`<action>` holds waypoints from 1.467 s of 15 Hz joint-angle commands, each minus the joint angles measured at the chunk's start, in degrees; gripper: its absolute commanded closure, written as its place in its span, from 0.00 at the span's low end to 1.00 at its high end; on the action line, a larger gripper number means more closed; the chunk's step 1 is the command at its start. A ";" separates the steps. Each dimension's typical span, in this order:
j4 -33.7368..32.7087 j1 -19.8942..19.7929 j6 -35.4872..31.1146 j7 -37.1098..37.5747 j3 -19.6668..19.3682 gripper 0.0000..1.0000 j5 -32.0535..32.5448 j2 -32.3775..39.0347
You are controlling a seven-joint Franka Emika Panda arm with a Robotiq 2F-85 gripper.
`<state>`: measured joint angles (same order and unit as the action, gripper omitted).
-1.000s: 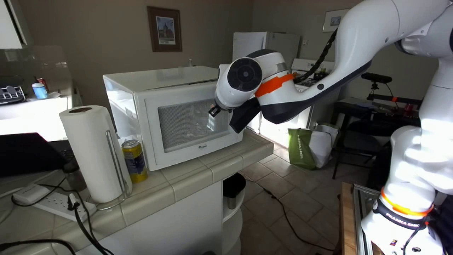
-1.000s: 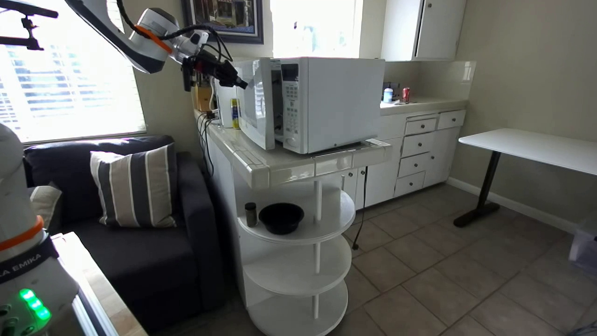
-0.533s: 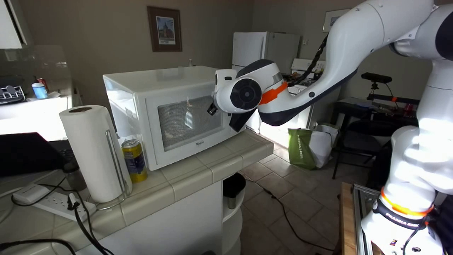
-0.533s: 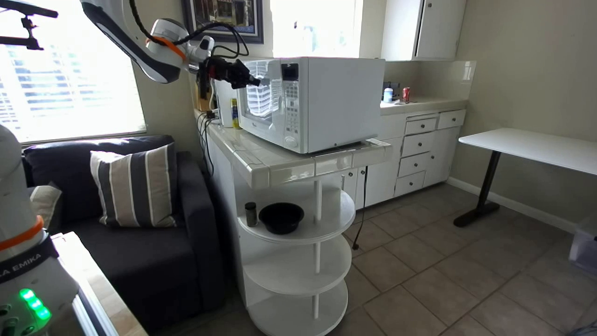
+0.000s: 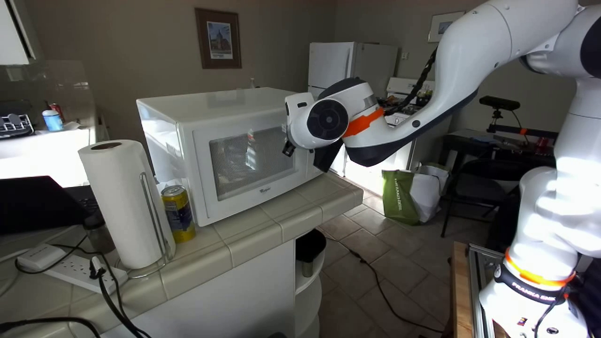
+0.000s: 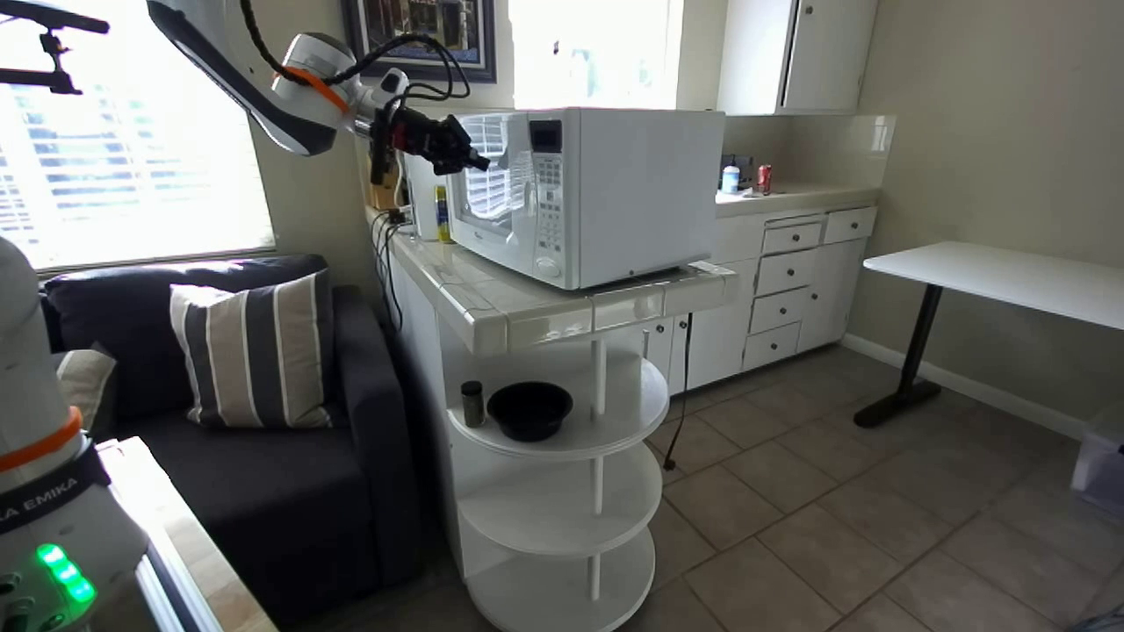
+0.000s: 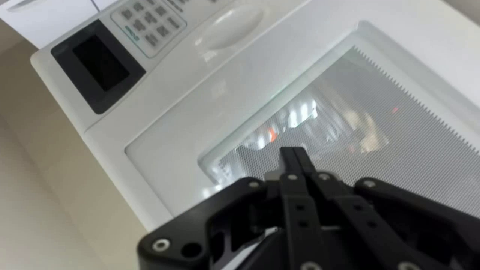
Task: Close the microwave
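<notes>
The white microwave (image 5: 249, 162) stands on the tiled counter and also shows in an exterior view (image 6: 645, 193). Its door sits flush with the control panel, with no gap visible. In the wrist view the microwave door (image 7: 180, 142) fills most of the picture, beside the keypad and dark display. My gripper (image 7: 293, 150) is shut with its fingers together and nothing between them. It points at the door window near the panel side. The gripper shows in both exterior views (image 5: 288, 149) (image 6: 479, 163), in front of the door. I cannot tell if the tips touch it.
A paper towel roll (image 5: 124, 206) on a wire holder and a yellow can (image 5: 178, 213) stand beside the microwave. A power strip (image 5: 77, 272) with cables lies on the counter (image 5: 267, 220). Round shelves (image 6: 562, 518) with a black bowl (image 6: 529, 411) are at the counter's end.
One second ago the door stood ajar. It swung shut by half a second ago as the gripper moved toward it. Since then the gripper has dropped and drawn back slightly.
</notes>
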<state>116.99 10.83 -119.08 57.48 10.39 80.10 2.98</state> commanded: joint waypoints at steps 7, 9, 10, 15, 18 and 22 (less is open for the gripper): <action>4.44 -1.41 1.73 -40.47 -2.34 0.74 -39.76 -14.88; 5.06 -1.95 1.98 -48.24 -3.84 0.66 -47.53 -17.24; 5.02 -2.31 1.92 -52.39 -4.85 0.60 -51.48 -18.23; 3.39 -3.02 7.30 -71.03 -10.12 0.22 -70.18 -23.11; 0.81 -2.90 15.28 -78.18 -13.00 0.01 -79.10 -24.93; -1.59 -3.39 25.00 -79.86 -15.42 0.00 -89.19 -27.06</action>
<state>116.36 7.75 -99.14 -21.44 -3.70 -2.41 -22.49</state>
